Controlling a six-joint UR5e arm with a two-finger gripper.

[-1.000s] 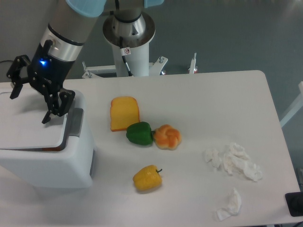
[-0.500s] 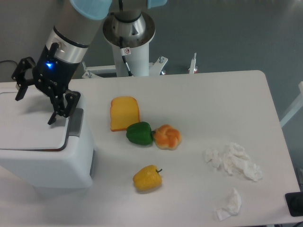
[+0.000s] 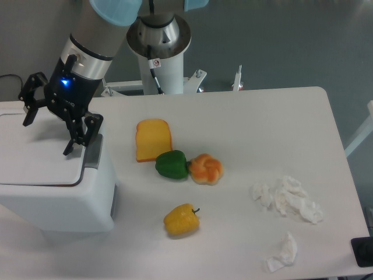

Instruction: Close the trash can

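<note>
The trash can (image 3: 58, 198) is a large white boxy bin at the table's left edge. Its flat white lid (image 3: 32, 154) lies down on top, with a thin dark gap along the lid's front edge. A grey latch tab (image 3: 92, 150) sits at the lid's right side. My gripper (image 3: 48, 137) hangs just above the lid, open, fingers spread wide with nothing between them. Its right fingertip (image 3: 69, 150) is close to the grey tab.
A yellow bread slice (image 3: 153, 139), a green pepper (image 3: 171, 164), an orange pastry (image 3: 206, 168) and a yellow pepper (image 3: 181, 220) lie mid-table. Crumpled white tissues (image 3: 291, 201) and a smaller wad (image 3: 284, 254) lie at the right. The arm's base post (image 3: 158, 52) stands behind.
The gripper has shifted slightly right, toward the grey tab. The lid has sunk further shut; the toy foods have not moved.
</note>
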